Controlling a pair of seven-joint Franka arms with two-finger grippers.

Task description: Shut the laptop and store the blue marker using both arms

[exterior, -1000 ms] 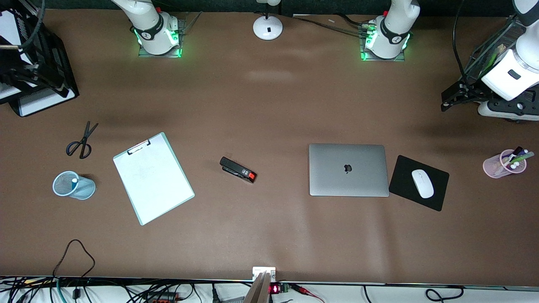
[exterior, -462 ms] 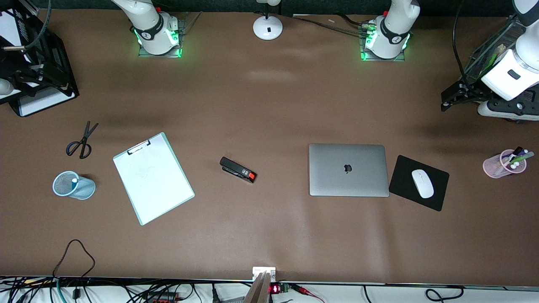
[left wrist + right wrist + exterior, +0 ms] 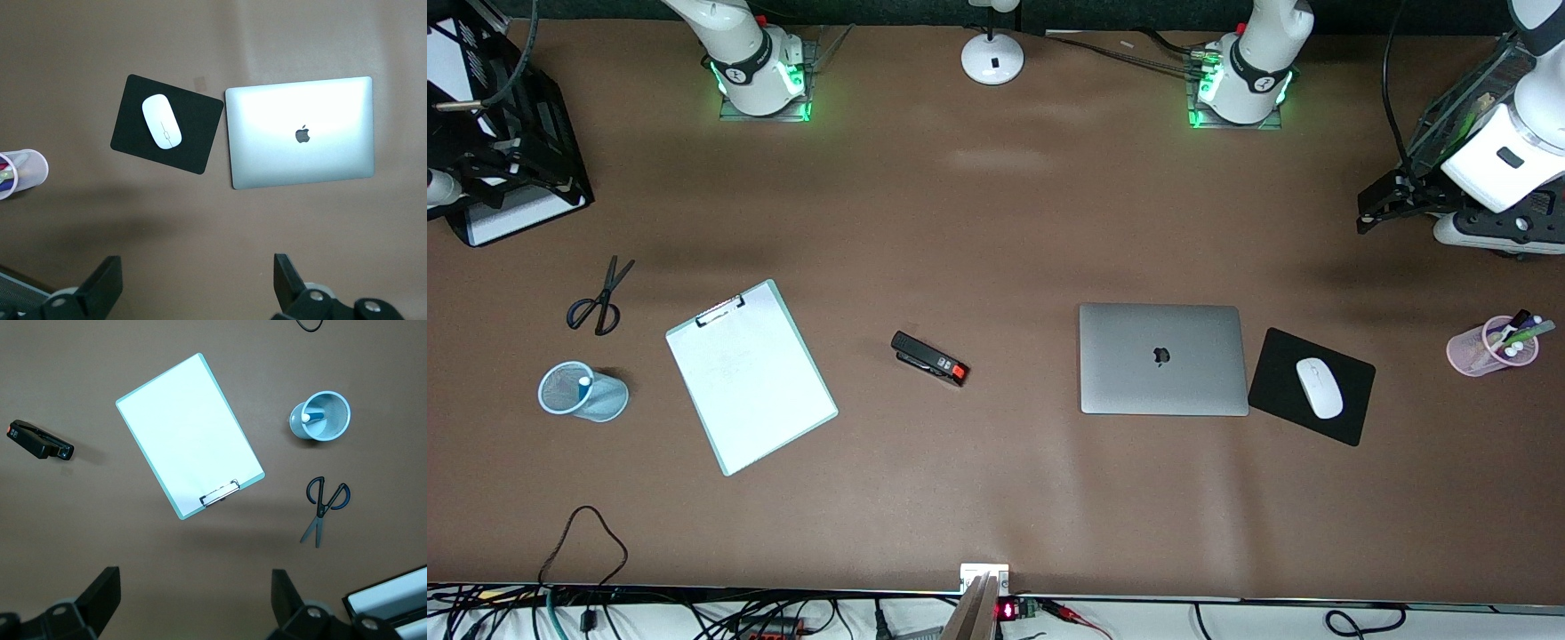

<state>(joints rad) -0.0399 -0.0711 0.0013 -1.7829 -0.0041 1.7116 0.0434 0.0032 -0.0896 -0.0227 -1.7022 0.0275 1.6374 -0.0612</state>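
The laptop (image 3: pixel 1163 359) lies closed on the brown table, apple logo up; it also shows in the left wrist view (image 3: pixel 300 140). The blue marker (image 3: pixel 584 384) stands in a light blue mesh cup (image 3: pixel 596 402) toward the right arm's end of the table. The right wrist view shows the marker (image 3: pixel 315 417) too, white end out. My left gripper (image 3: pixel 1371 212) is open and empty, high over the left arm's end of the table (image 3: pixel 197 283). My right gripper (image 3: pixel 507 169) is open and empty, high over the right arm's end (image 3: pixel 193 600).
A clipboard (image 3: pixel 751 376) and a black stapler (image 3: pixel 929 358) lie between the cup and the laptop, and scissors beside the cup. A black mouse pad (image 3: pixel 1352 418) with a white mouse (image 3: pixel 1319 388) lies beside the laptop. A pink cup (image 3: pixel 1480 351) holds markers. A black tray (image 3: pixel 560 142) sits under the right gripper.
My right hand has shifted slightly over the black tray. My left hand has barely moved. The things on the table lie as before.
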